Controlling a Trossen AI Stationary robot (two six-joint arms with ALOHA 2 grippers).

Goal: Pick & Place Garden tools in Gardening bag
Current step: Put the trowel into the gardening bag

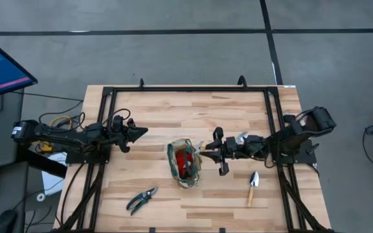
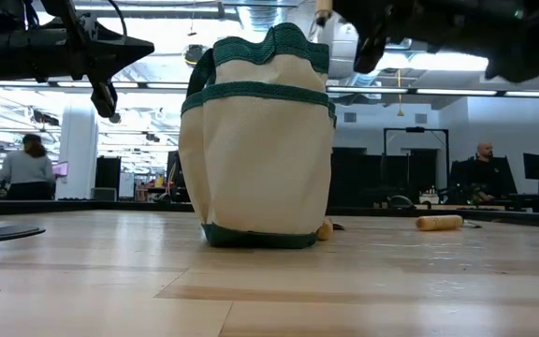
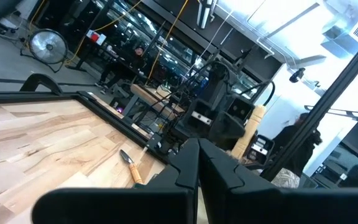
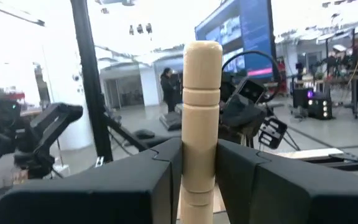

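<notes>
The right gripper (image 1: 207, 152) clamps a wooden-handled tool (image 4: 201, 118) beside the gardening bag (image 1: 185, 162); the left gripper (image 1: 141, 132) hangs clenched, empty.

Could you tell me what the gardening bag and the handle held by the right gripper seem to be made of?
The gardening bag looks like soft woven fabric, matte cream canvas with green edging; its sides sag slightly. The handle clamped in the right gripper looks like light unpainted wood, smooth and turned, with grooves cut around it; a clear finish cannot be ruled out.
</notes>
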